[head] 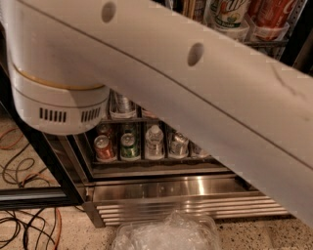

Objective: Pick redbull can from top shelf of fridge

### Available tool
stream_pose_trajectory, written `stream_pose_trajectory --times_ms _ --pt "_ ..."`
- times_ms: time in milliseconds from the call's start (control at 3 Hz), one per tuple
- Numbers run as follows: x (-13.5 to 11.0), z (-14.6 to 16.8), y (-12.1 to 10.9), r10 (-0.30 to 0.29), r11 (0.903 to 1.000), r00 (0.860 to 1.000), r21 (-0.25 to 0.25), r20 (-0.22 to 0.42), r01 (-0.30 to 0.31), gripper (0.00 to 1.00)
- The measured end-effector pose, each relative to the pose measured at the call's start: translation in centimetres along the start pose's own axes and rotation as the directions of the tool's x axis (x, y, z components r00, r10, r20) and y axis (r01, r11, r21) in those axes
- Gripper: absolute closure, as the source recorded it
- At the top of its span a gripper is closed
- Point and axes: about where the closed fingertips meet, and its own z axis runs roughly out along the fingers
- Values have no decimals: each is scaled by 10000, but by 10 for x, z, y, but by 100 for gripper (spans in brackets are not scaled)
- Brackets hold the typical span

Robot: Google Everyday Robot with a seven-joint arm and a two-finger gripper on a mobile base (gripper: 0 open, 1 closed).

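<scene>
Camera view, arm: the white arm [205, 102] crosses the picture from upper left to lower right. It is a smooth matte tube with two round holes, and it blocks most of what I need to see.
Joint housing: a round white drum [58, 105] at the left, with a thin gold band and vent slots.
Gripper: out of frame. It is clenched, but I cannot tell where it sits beyond the arm.
Redbull can: not visible. I judge it stands on the top shelf behind the arm.
Top shelf: a sliver shows at the far upper right, with dark wire [274, 43] and clear plastic trays. They hold a tall green-and-white can [227, 10] and a red can [271, 12].
Fridge: the brushed steel base grille [186, 205] has ribbed slats, and the black door frame [34, 195] stands open at the left.
Lower rack: short cans in red [104, 148] and green [130, 146], a small bottle [154, 141] and a silver can [178, 144], packed side by side.
Handling, my judgement: a slim aluminium can, light to moderate in weight, thin-walled and easy to dent. It is smooth and likely slick from the cold.
Hold, my judgement: across the mid-body, above the tray lip, with gentle squeeze.
Near floor: speckled stone, a crinkly clear plastic container [166, 234], and loose cables [29, 227] at the left.
</scene>
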Motion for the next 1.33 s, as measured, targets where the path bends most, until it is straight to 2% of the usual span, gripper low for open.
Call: stream_pose_trajectory --times_ms 333,667,1000,1333 --pt "20 -11 5 -286 9950 9974 -971 -663 221 100" --pt "47 -26 26 -449 9774 9886 -2111 -1434 138 100" --pt "46 -27 29 -483 9769 9889 -2129 -1408 174 100" --pt "64 -33 38 123 9592 9850 -2761 -1721 -603 100"
